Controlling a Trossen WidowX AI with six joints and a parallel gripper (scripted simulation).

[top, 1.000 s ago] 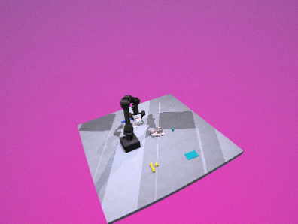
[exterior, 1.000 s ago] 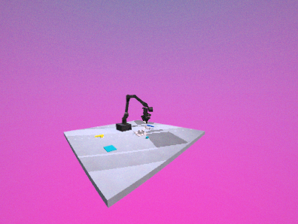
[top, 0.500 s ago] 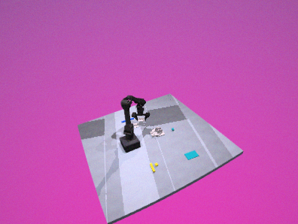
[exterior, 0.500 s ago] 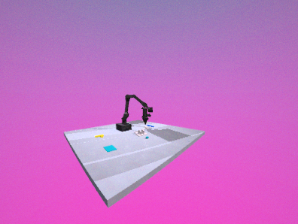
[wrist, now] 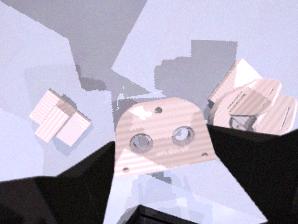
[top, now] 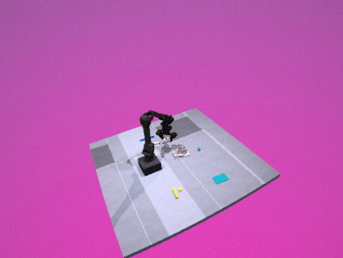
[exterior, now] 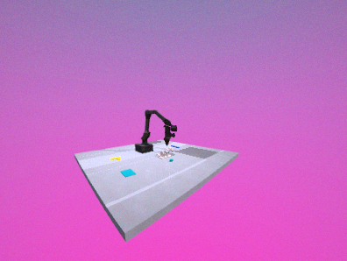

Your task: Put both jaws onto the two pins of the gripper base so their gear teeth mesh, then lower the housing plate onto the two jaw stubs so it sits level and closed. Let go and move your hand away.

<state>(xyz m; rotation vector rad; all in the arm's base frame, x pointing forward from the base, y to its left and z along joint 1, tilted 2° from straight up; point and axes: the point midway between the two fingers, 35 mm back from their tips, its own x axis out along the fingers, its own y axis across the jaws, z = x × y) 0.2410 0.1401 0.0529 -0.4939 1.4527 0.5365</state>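
The pale pink housing plate (wrist: 161, 120) (top: 167, 138), with two large holes and several small ones, is held above the table between the fingers of my gripper (wrist: 159, 137) (top: 167, 137) (exterior: 166, 144). The gripper base with the jaws (wrist: 255, 102) (top: 181, 151) (exterior: 165, 155) stands on the table, at the right in the wrist view, partly hidden by the right finger. Two rounded, slotted pieces show on it; whether their teeth mesh cannot be told. The held plate is to one side of the base, not over it.
A small stepped pink block (wrist: 60, 117) (top: 156, 145) lies on the table at the left in the wrist view. A blue bar (exterior: 175, 146), teal ball (top: 198, 149) (exterior: 171, 160), teal pad (top: 221, 178) (exterior: 128, 172), yellow bar (top: 175, 193) and yellow ball (top: 180, 189) lie farther out.
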